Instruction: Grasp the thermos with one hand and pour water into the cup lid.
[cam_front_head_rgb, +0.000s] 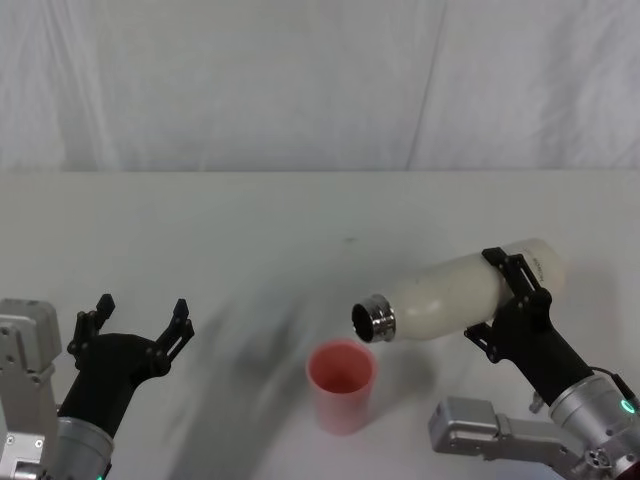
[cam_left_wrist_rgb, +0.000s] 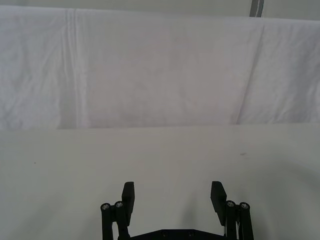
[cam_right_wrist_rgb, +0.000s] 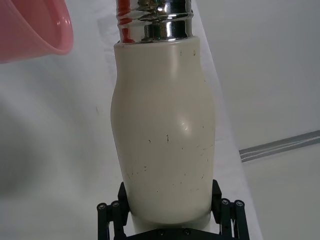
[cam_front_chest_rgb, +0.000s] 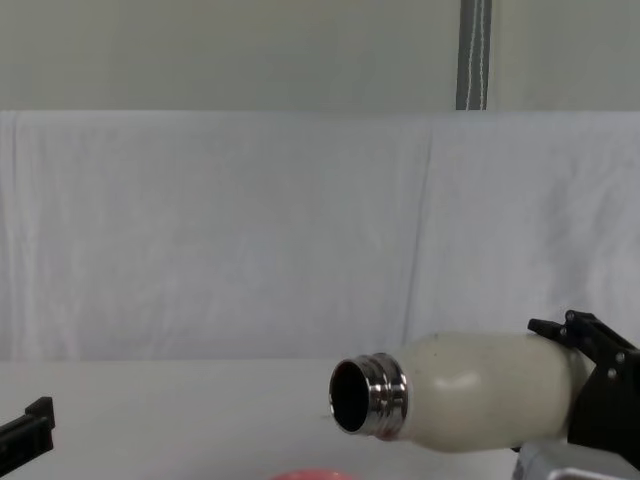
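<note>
My right gripper (cam_front_head_rgb: 513, 287) is shut on the lower body of the cream-white thermos (cam_front_head_rgb: 460, 291), which lies tipped almost level above the table. Its open steel neck (cam_front_head_rgb: 374, 318) points left and slightly down, just above the right rim of the pink cup lid (cam_front_head_rgb: 341, 384), which stands upright on the table. The chest view shows the thermos (cam_front_chest_rgb: 480, 390) with its dark mouth facing the camera and the cup lid's rim (cam_front_chest_rgb: 300, 476) at the bottom edge. In the right wrist view the thermos (cam_right_wrist_rgb: 162, 130) runs away from the fingers (cam_right_wrist_rgb: 216, 192) toward the cup lid (cam_right_wrist_rgb: 30, 27). My left gripper (cam_front_head_rgb: 140, 320) is open and empty at the near left.
A white table (cam_front_head_rgb: 250, 230) spreads under everything, backed by a white cloth curtain (cam_front_head_rgb: 300, 80). The right arm's grey link (cam_front_head_rgb: 480, 425) lies low beside the cup lid at the near right.
</note>
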